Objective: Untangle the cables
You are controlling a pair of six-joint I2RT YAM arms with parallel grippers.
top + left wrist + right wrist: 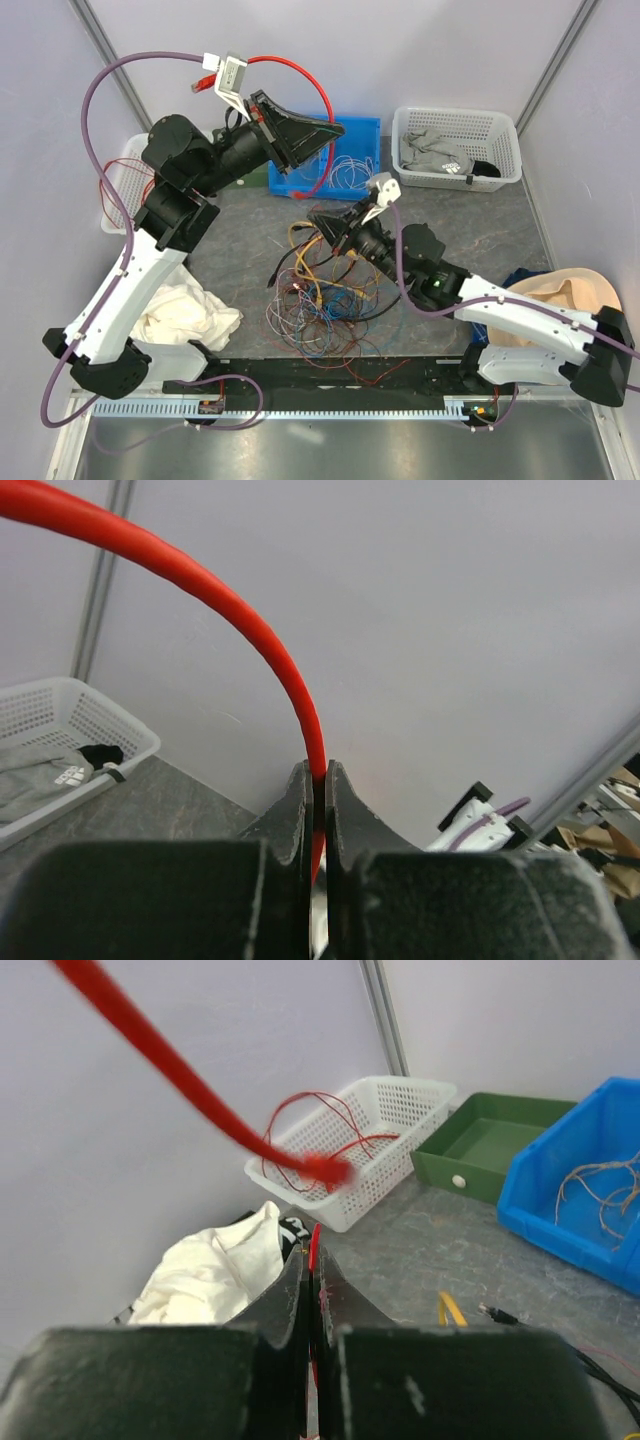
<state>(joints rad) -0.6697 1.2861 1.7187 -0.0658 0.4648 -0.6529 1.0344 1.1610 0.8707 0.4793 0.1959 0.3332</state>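
A thick red cable (pixel 250 620) sweeps down in an arc from the top left corner into the left claw (pixel 318 780), whose two black jaws are pinched together on it. At the left edge, a white perforated plastic basket (pixel 60 695) sits on the dark grey bench (pixel 170 805), holding crumpled grey cloth (pixel 35 770). A pale wall (pixel 450 600) fills the background.

Tangle of thin coloured cables (pixel 320 300) heaped on the table (pixel 480 230), thick red cable (pixel 322 90) arched in the air behind it
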